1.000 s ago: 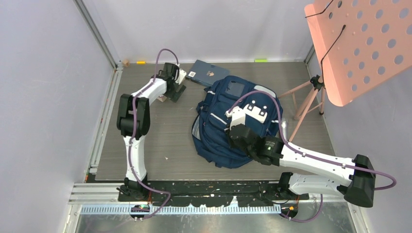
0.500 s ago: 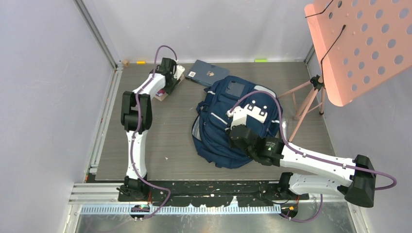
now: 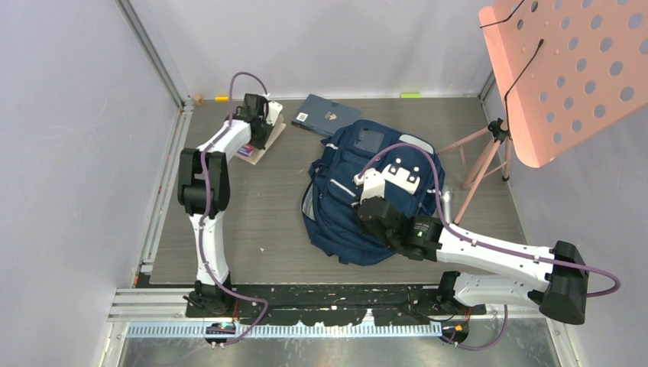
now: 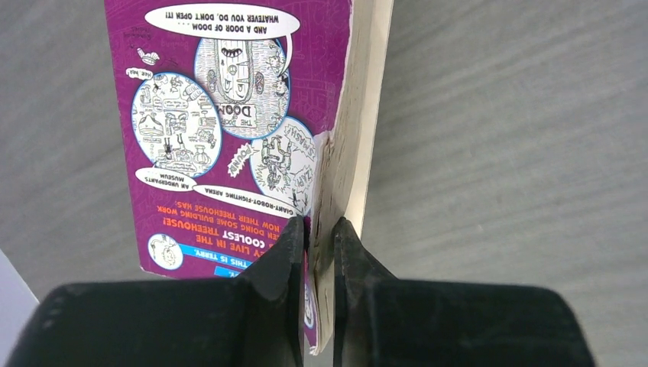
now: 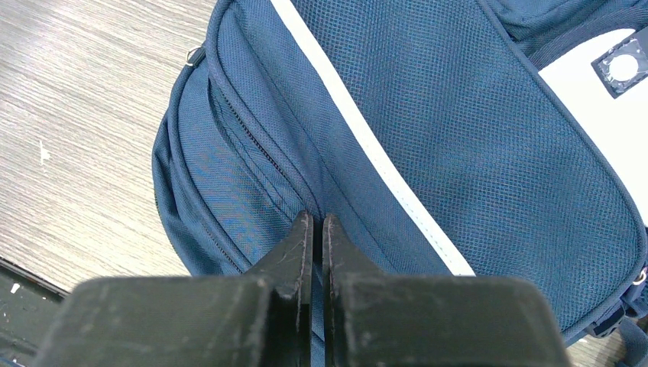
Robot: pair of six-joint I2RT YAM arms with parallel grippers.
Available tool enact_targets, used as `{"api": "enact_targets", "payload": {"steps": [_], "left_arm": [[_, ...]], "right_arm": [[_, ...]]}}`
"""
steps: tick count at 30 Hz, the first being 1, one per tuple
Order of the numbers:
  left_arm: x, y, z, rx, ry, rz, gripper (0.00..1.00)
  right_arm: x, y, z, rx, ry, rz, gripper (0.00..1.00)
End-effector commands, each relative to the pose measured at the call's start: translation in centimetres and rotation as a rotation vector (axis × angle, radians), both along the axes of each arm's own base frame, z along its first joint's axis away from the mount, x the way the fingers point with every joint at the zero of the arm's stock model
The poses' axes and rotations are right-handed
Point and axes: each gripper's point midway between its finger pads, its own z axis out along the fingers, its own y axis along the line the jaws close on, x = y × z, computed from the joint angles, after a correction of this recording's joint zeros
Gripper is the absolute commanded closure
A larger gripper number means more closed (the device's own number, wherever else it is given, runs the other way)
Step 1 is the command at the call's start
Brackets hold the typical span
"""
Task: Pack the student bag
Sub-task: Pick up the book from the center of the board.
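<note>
The student bag (image 3: 336, 208), navy with white stripes and patches, lies flat in the middle of the table. My right gripper (image 3: 367, 202) rests on its near side. In the right wrist view the right gripper (image 5: 317, 219) is shut, pinching a fold of the student bag's fabric (image 5: 458, 115) beside a zip seam. At the back left my left gripper (image 3: 257, 134) is shut on a purple paperback book (image 3: 246, 151). In the left wrist view the left gripper (image 4: 319, 226) clamps the book (image 4: 229, 115) by its page edge, cover and pages between the jaws.
A dark blue notebook (image 3: 325, 113) lies at the back, just behind the bag. A pink perforated board (image 3: 565, 69) on a tripod (image 3: 481, 157) stands at the right. Grey walls close the left and back sides.
My left gripper has closed on the purple book, and the left arm has swung a little left and back. The right arm and the bag have stayed put.
</note>
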Motion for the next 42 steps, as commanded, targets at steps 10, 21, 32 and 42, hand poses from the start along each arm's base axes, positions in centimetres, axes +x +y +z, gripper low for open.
{"api": "enact_targets", "payload": {"steps": [10,21,32,42], "left_arm": [[-11.1,-3.1,13.3,-0.500,-0.203,0.208,1.00],[-19.9,-7.2,23.6,-0.843,-0.259,0.062,1.00],[-27.5,-13.9,20.8,-1.027,-0.066,-0.088,1.00],[-31.8,-18.3,10.7,-1.136,0.098,-0.005,1.00]], "right_arm": [[-0.2,1.5,3.2,0.178,-0.029,0.010,0.37],[0.8,-1.0,5.7,0.257,-0.104,-0.128,0.17],[1.2,-1.9,4.1,0.324,-0.098,-0.222,0.17],[0.7,-1.4,2.5,0.464,-0.030,-0.273,0.16]]}}
